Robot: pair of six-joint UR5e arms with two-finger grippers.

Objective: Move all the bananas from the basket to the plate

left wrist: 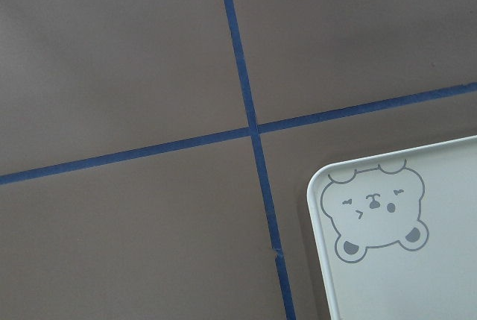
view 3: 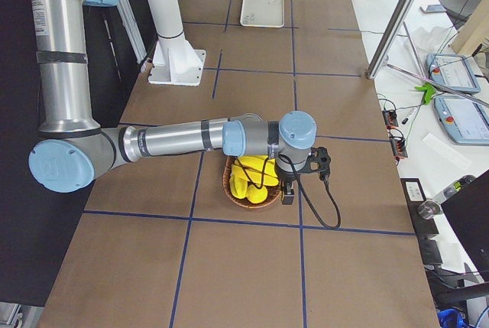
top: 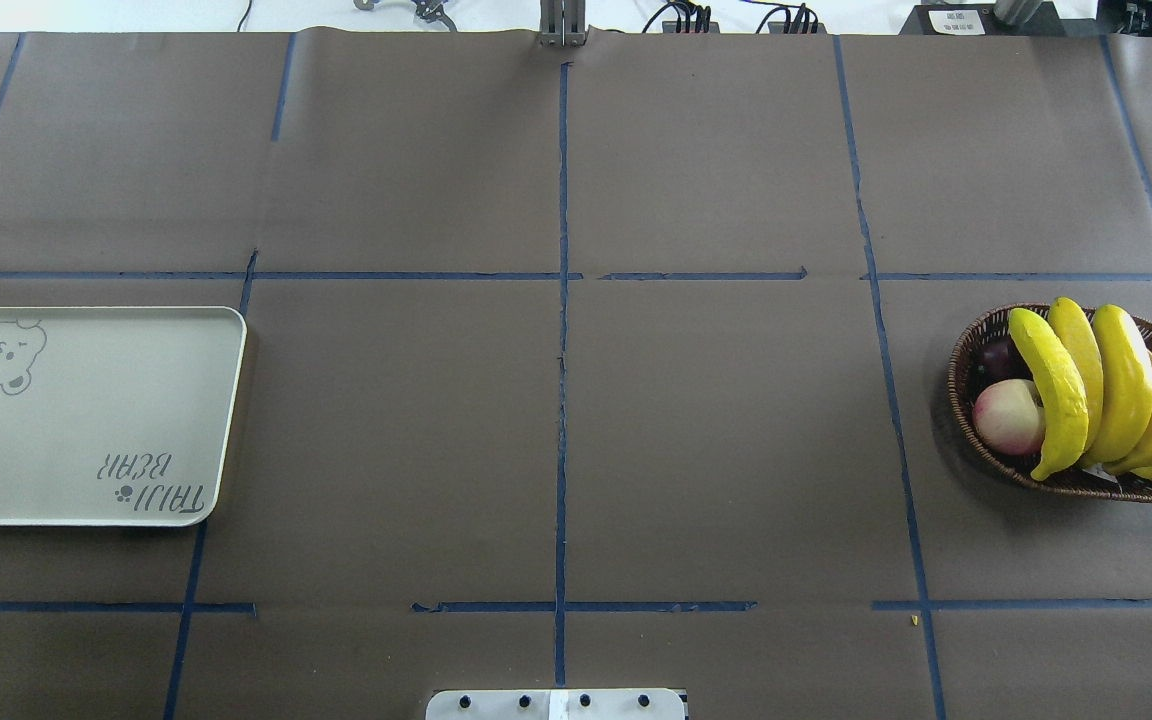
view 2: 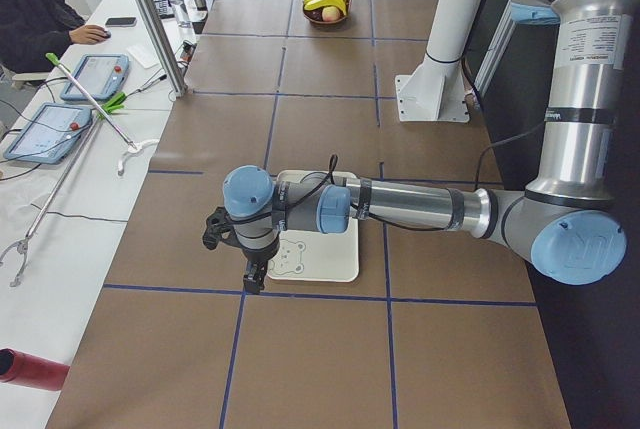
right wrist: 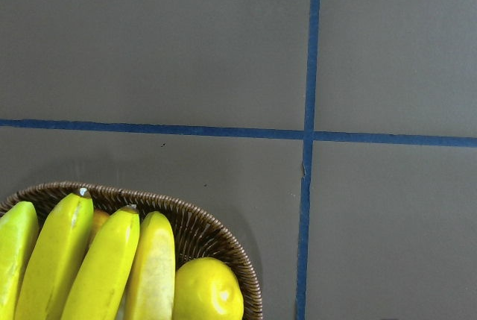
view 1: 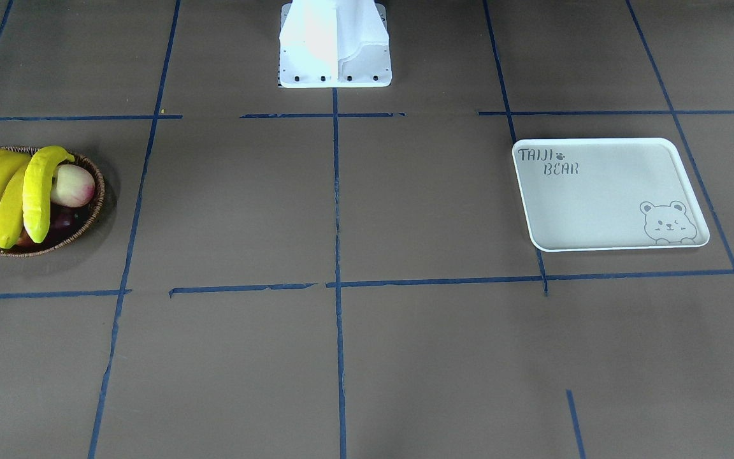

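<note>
Bananas [top: 1096,390] lie piled in the basket [top: 960,400] at the counter's [top: 716,430] right end, beneath the right claw [view 3: 289,194]. The plate [top: 86,430] lies at the left end, its bear corner under the left claw [view 2: 253,277]. I cannot tell either claw's opening.

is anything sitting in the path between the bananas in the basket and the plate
Nothing visible does. From the bananas in the basket to the plate, the table shows only blue tape lines. The plate is bare; the white pedestal stands off that line.
</note>
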